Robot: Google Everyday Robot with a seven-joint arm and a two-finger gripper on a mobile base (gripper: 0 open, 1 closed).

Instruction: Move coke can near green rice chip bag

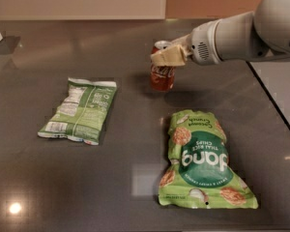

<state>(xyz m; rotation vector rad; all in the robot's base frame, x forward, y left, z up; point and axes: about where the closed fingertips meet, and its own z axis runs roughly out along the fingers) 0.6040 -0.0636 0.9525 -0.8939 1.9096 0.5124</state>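
Red aluminium is pinched in my gripper (170, 56): its fingers clamp the upper part of the coke can (163, 75), which sits right under them, upright, long axis vertical, silver top up. I judge the grasp done and the carry in hand. The green rice chip bag (203, 163) lies flat, camera-side of the gripper and close. Next I'd bring the can toward the bag's nearest edge and set it down without tipping.
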